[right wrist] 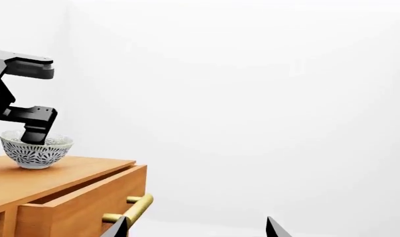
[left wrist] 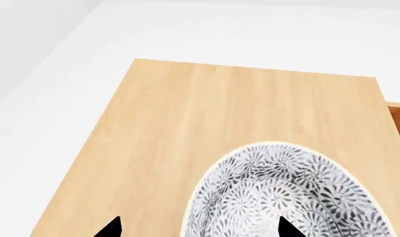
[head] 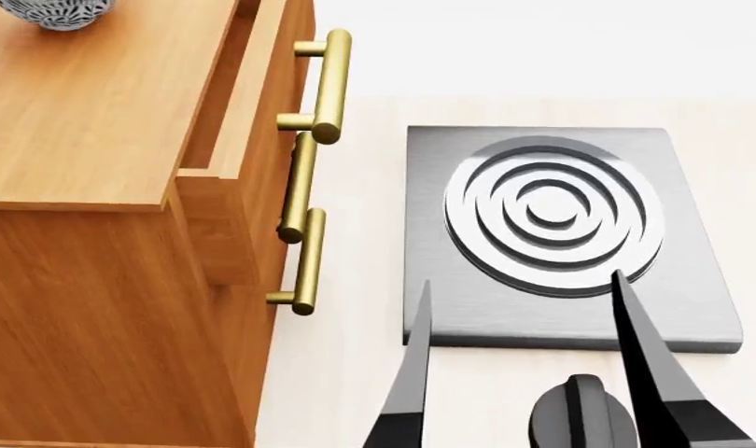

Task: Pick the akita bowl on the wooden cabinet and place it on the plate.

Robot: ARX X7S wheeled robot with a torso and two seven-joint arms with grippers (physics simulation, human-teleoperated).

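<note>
White, featureless walls surround the work area, and a pale floor or counter runs beneath it. On that surface lies a grey slab with raised concentric rings — it is not the red-ringed plate the task names, and no such plate appears in any view.

The wooden cabinet stands at the robot's left, its top drawer pulled partly out and its brass handles facing the slab. The akita bowl sits upright on the cabinet top, towards the back, well clear of the drawer edge.

The left gripper is lowered onto the bowl. In the right wrist view one finger reaches down inside the rim; in the left wrist view one dark tip lies over the bowl's patterned interior and the other over bare wood outside it. The jaws appear to straddle the wall for a rim pinch, and whether they have closed on it cannot be told. The bowl rests on the wood, not yet lifted.

The right gripper hangs over the near edge of the slab, fingers spread and holding nothing — judged to be parked clear of the left arm's work.

The carry and placement both remain to be done.
</note>
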